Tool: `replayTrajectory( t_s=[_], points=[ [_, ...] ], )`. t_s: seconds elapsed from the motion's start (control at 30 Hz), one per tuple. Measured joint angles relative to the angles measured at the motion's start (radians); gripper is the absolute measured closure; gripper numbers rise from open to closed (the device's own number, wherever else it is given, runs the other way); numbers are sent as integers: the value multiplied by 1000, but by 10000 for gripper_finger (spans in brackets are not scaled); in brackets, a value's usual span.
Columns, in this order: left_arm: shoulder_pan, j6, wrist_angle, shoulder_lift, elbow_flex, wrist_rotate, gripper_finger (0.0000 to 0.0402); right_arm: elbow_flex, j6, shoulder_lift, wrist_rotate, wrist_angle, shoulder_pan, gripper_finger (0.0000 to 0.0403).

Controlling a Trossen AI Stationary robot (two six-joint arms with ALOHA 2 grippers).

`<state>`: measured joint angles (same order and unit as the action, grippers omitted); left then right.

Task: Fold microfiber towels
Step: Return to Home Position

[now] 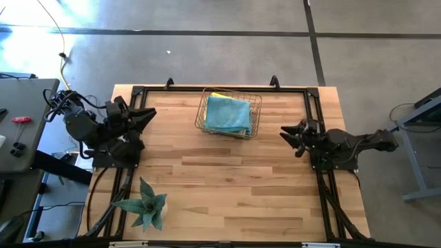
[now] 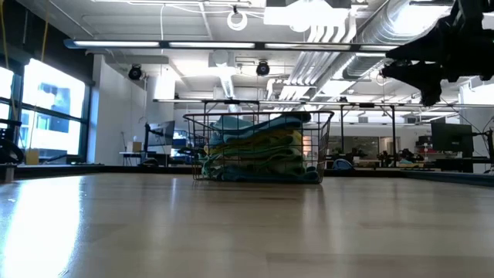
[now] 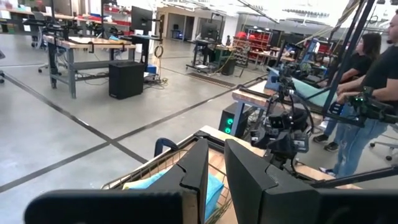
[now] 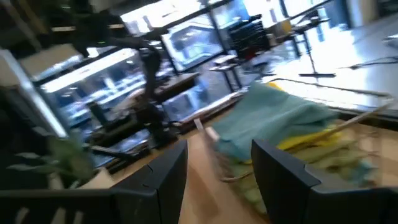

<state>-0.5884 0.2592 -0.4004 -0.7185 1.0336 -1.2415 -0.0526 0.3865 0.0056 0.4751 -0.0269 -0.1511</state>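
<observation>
A spiky green plant (image 1: 146, 204) is standing at the near left corner of the table (image 1: 227, 180). Farther in, the left gripper (image 1: 150, 114) is hovering at the left edge with only a narrow gap between its jaws. The right gripper (image 1: 284, 132) is hanging at the right edge, jaws partly open, both holding nothing. At the far edge the microfiber towels (image 1: 229, 114) are lying stacked, blue on top, with the mesh of the copper wire basket (image 1: 256, 103) enclosing them.

From overhead we look straight down on the whole worktop (image 1: 227, 186). Our low camera sits level at the edge opposite the wire basket (image 2: 197, 143), facing it and the room behind. Our wrist cameras look inward from the two side edges. All four views share the basket's microfiber towels (image 2: 258, 150).
</observation>
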Motion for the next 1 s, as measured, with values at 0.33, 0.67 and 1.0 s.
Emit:
replayTrajectory(
  t_s=[0.33, 0.67, 1.0],
  points=[
    [0, 19, 0, 0, 0, 0, 355, 43, -13, 1, -76, -128, 0, 231],
    [3, 141, 2, -91, 0, 166, 355, 43, 58, 2, 142, -49, 0, 231],
    [219, 243, 109, -232, -91, 545, 379, 43, 10, 1, 161, -50, 0, 231]
  ],
)
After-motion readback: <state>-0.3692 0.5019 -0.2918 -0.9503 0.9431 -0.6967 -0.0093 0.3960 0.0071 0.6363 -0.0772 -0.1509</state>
